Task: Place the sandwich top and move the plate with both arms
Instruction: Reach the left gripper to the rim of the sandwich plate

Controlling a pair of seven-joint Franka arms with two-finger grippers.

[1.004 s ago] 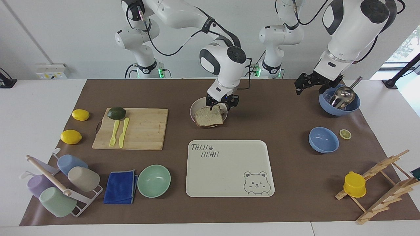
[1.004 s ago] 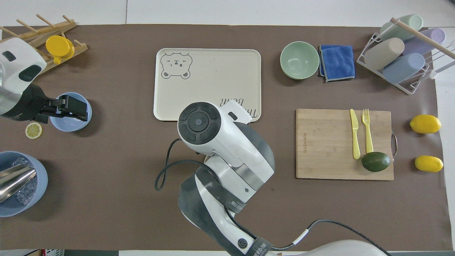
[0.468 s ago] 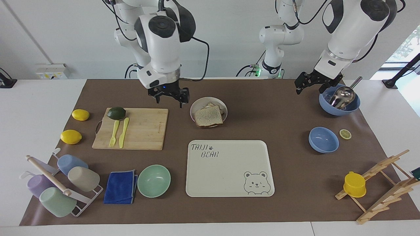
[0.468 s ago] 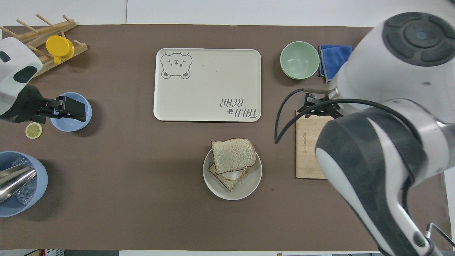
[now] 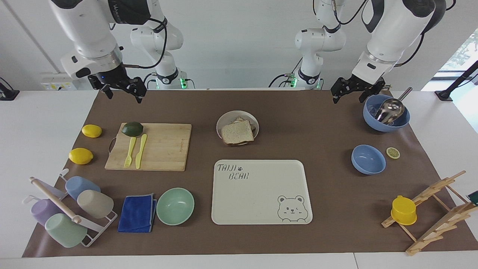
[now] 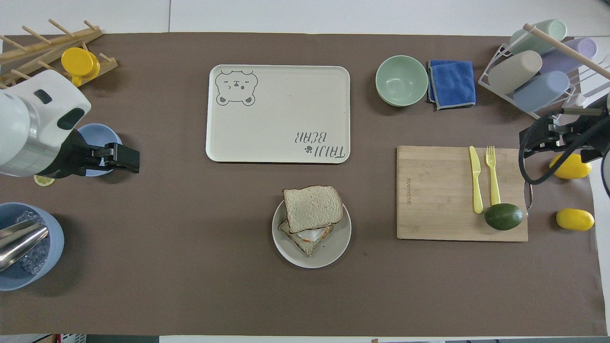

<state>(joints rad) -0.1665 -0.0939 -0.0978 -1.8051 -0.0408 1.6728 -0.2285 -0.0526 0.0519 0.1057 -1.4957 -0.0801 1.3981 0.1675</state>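
Speckled sandwich top [image 6: 312,207], askew on plate [image 6: 333,252]

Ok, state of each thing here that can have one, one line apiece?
sandwich top: lying skewed on the egg toast, on the plate.
plate: on the mat, not on the tray.
tray: bare.
right gripper: open, raised, holding nothing.
left gripper: open, raised, holding nothing.
mint bowl: upright, nothing in it.
small blue bowl: upright, nothing in it.
large blue bowl: holds a metal scoop.

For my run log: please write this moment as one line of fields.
sandwich top: on egg toast, on plate | plate: not moved, near tray | right gripper: open, raised | left gripper: open, raised
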